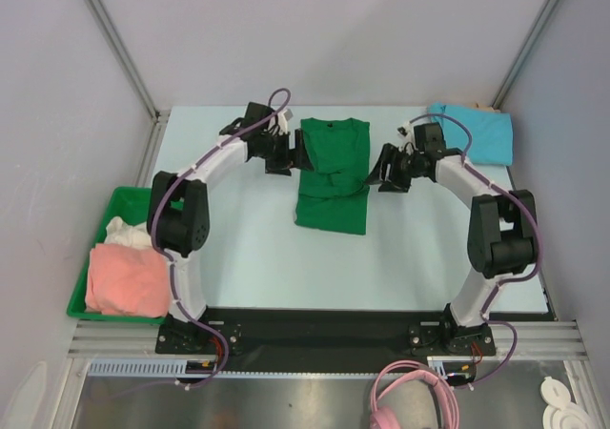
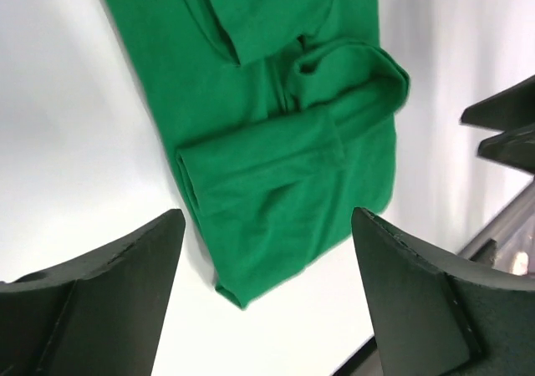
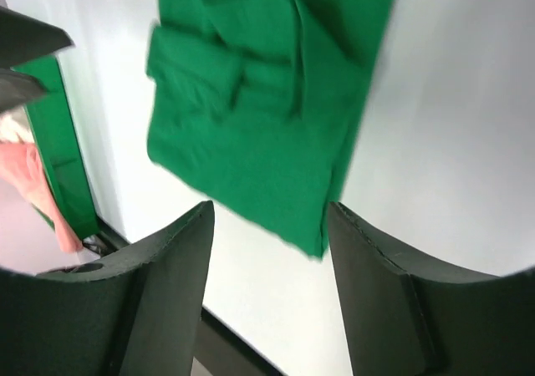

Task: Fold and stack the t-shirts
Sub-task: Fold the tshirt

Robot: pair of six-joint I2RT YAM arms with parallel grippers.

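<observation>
We see a plain dark green cloth t-shirt (image 1: pixel 332 176), one even shade throughout, against the pale blue-white bench (image 1: pixel 248 257). The plain turquoise cloth t-shirt (image 1: pixel 474 132) is a single colour too. The rigid plastic tray (image 1: pixel 127 200) is bright green, the salmon-pink cloth t-shirt (image 1: pixel 126 278) and white cloth t-shirt (image 1: pixel 124 231) plain. The left pincer (image 1: pixel 289 153) and right pincer (image 1: pixel 386 173) are black. The arms (image 1: pixel 214 157) are white with black joints, and their cables (image 1: pixel 167 200) are purple.

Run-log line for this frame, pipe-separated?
dark green t-shirt: sleeves folded in, mid-table | left gripper: open, empty | right gripper: open, empty | turquoise t-shirt: far-right corner
</observation>
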